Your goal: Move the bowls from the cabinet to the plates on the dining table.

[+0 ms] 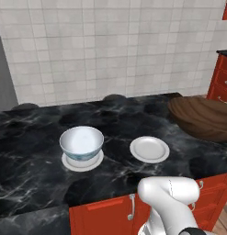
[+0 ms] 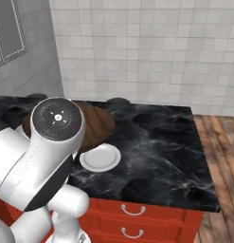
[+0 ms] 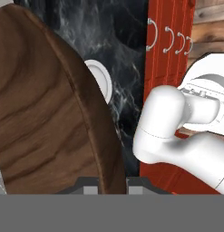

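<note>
Here, nearest to the camera on the hand, the gripper (image 3: 114,183) is closed on the rim of the dark brown wooden bowl (image 3: 45,113), whose edge runs down between the two finger tips. In the left base view this wooden bowl is in the air above the right part of the dining table (image 1: 36,160), tilted, with its hollow side turned away. Below and beside it, on the glossy black marble top with white veins, lies the empty plate (image 1: 150,149), small, flat and white; nothing stands on it, and in the right base view the bowl is just behind it. To the left of this plate, a little apart, is the second plate (image 1: 68,162), and the white bowl with the blue pattern (image 1: 82,143) stands upright on it, covering nearly all of it. The red fronts (image 2: 147,223) of the table with their curved silver handles (image 2: 133,210) are under the near edge. Farther back the top ends at a wall of pale tiles (image 1: 110,46), and at the right there are red drawers (image 1: 221,80) beside it. The white arm (image 2: 38,161) hides the left part of the table in the right base view. I cannot see any label or writing that can be read.
</note>
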Available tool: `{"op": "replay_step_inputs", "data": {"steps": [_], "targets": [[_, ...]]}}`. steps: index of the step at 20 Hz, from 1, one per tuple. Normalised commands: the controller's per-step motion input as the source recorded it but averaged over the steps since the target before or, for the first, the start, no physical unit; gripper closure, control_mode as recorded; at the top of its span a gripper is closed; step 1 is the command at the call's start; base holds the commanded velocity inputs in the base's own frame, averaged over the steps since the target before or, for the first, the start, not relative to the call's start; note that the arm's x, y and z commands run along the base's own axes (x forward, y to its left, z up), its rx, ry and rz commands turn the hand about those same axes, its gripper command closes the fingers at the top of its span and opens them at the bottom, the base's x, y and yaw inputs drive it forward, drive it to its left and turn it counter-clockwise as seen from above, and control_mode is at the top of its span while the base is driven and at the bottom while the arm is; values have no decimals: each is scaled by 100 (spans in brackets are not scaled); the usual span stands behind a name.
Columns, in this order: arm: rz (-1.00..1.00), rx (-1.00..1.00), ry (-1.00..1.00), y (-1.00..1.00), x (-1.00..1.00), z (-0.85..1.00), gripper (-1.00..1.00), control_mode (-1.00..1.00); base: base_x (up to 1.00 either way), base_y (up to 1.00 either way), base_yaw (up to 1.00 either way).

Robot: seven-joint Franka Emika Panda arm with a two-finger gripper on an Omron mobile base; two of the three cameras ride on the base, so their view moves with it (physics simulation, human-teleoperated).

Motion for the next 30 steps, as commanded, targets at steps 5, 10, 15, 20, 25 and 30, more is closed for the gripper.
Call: {"op": "replay_step_inputs", "data": {"steps": [5, 10, 15, 20, 25, 30], "targets": [[0, 0, 0, 0, 0, 0, 100, 100, 65, 34, -9], [0, 0, 0, 0, 0, 0, 100, 100, 63, 55, 0], [0, 0, 0, 0, 0, 0, 100, 100, 30, 18, 0], [0, 0, 0, 0, 0, 0, 100, 100, 1, 0, 0], [0, 0, 0, 0, 0, 0, 100, 100, 0, 0, 0], [0, 0, 0, 0, 0, 0, 100, -100, 0, 0, 0]]}}
